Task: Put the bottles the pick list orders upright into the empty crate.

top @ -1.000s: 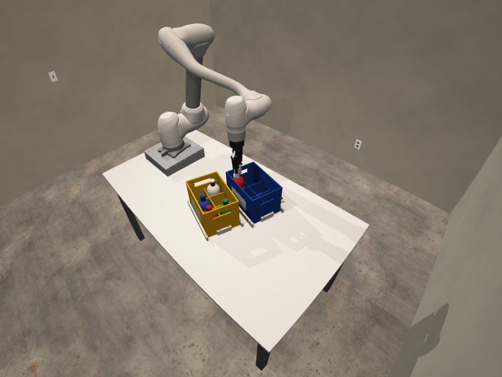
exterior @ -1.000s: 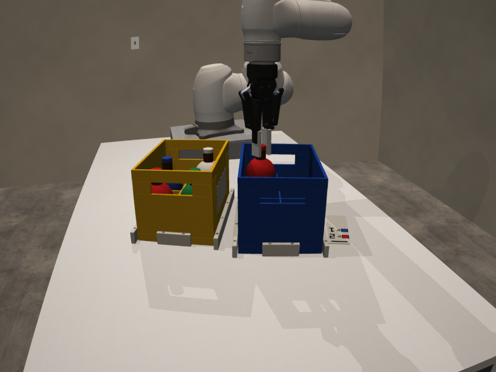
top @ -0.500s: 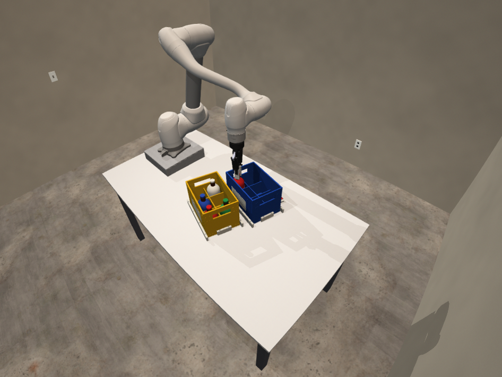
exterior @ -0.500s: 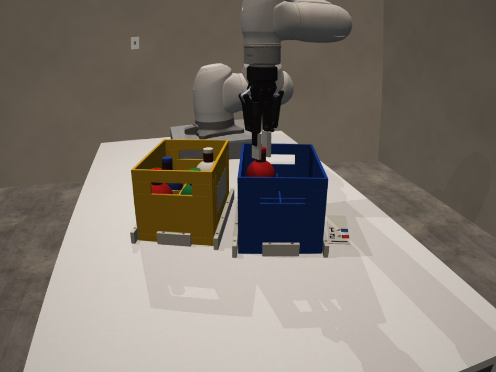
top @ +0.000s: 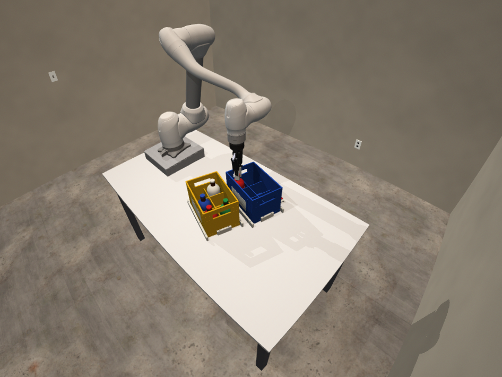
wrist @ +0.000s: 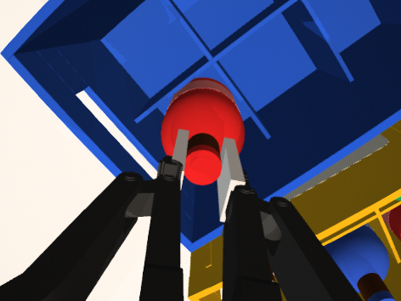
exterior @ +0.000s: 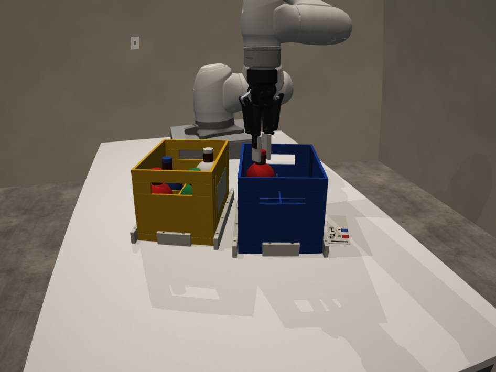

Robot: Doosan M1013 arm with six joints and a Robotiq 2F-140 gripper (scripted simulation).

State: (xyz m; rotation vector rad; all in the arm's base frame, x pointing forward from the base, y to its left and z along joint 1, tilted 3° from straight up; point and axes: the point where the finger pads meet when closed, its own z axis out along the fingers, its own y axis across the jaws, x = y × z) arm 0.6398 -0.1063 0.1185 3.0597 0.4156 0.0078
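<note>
My end effector [top: 238, 175] [exterior: 261, 154] [wrist: 203, 150] is closed around the neck of a red bottle [top: 240, 183] [exterior: 260, 170] [wrist: 203, 112], pads on both sides just below and beside its cap. I have it upright inside the blue crate [top: 265, 204] [exterior: 280, 223] [wrist: 64, 115], at the corner compartment toward the yellow crate [top: 223, 223] [exterior: 172, 212] [wrist: 340, 183] and the short edge of the desk [top: 243, 292] [exterior: 200, 340] [wrist: 34, 191] where my base [top: 168, 170] [exterior: 176, 132] stands; whether its bottom touches the crate floor, I can't tell. The crates sit side by side, the yellow one nearer one long edge of the desk, the blue one nearer the other. In the yellow crate stand a white bottle [top: 213, 189] [exterior: 205, 166] toward my base's edge, a blue bottle [top: 204, 203] [exterior: 166, 163] [wrist: 361, 255], a green bottle [top: 224, 204] [exterior: 191, 188] and another red bottle [top: 208, 208] [exterior: 161, 188] [wrist: 396, 220]. The paper list [top: 282, 198] [exterior: 338, 236] lies between the blue crate and its long edge of the desk, and I read two red, one blue.

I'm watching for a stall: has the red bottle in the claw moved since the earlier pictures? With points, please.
Yes: the red bottle [top: 240, 183] [exterior: 260, 171] [wrist: 203, 110] is slightly lower, judged against the blue crate's rim [exterior: 282, 178].
</note>
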